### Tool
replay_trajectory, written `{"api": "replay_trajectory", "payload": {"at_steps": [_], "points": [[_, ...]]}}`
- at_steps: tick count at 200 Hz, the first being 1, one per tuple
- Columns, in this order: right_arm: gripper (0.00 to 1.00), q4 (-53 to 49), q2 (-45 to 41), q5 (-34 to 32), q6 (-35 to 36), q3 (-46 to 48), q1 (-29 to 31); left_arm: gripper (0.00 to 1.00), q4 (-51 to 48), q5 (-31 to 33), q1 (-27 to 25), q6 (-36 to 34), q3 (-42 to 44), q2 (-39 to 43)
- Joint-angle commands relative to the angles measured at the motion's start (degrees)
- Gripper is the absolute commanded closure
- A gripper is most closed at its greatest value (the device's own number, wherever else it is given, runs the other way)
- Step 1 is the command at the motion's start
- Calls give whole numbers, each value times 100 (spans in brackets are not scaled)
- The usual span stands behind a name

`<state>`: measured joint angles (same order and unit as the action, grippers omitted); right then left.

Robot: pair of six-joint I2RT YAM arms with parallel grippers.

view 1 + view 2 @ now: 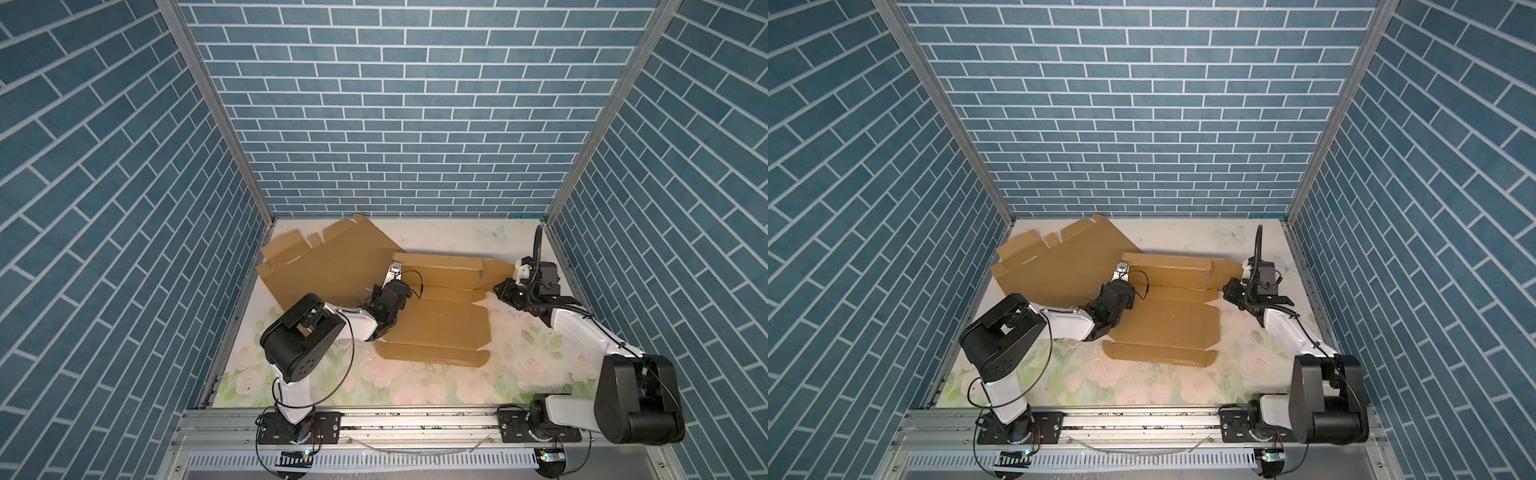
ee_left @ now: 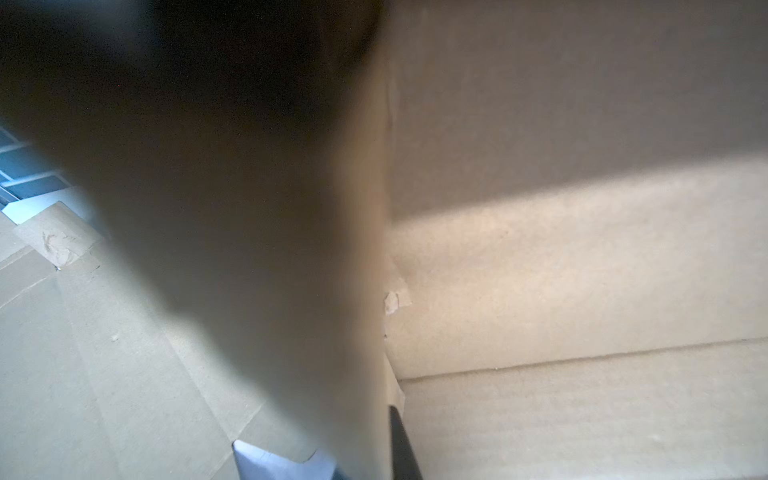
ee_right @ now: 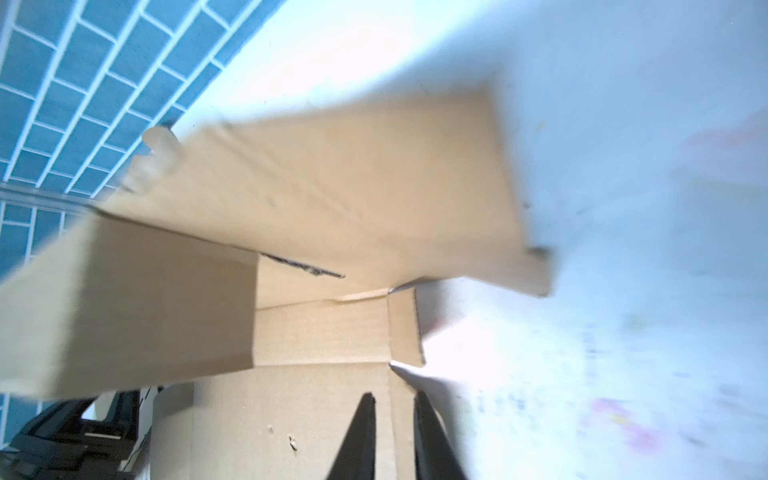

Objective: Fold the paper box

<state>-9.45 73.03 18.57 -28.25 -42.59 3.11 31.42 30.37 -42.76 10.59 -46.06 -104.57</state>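
The brown paper box's (image 1: 440, 324) raised wall is seemingly pinched by the left gripper (image 1: 395, 269), the right gripper (image 3: 395, 409) being slightly parted.

Paper box (image 1: 436, 320) crowds mid-table; front table (image 1: 415, 386) open.

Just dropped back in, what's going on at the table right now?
Both arms are working on the paper box, which lies mostly unfolded on the flowery table. The left gripper is shut on the left end of the box's raised back panel. The right gripper sits at the box's right edge, jaws slightly apart. A second cardboard sheet lies at the back left, untouched.
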Motion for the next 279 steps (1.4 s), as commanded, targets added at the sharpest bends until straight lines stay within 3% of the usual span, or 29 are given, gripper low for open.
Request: {"api": "replay_trajectory", "payload": {"at_steps": [1,47,81,93,149,190,223,279], "points": [[74,-783,-295,-301,733,-346,-253,100,-413,34,18,-177,-56,-88],[51,553,-625,-955,2141,50,-301,100,-440,6,31,-182,-83,-103],[49,550,37,-699,3062,-343,-316,100,-495,-17,40,-184,-136,-133],[50,534,256,-303,3283,-451,-344,100,-491,-20,47,-188,-130,-125],[60,239,897,506,3996,-836,-362,100,-520,-40,56,-184,-144,-142],[87,-133,824,932,4233,-902,-355,100,-519,-36,58,-180,-149,-151],[100,21,582,890,3885,-752,-328,100,-525,-39,58,-180,-162,-160],[100,20,204,835,3182,-637,-115,100,-525,-55,58,-183,-166,-168]]}}
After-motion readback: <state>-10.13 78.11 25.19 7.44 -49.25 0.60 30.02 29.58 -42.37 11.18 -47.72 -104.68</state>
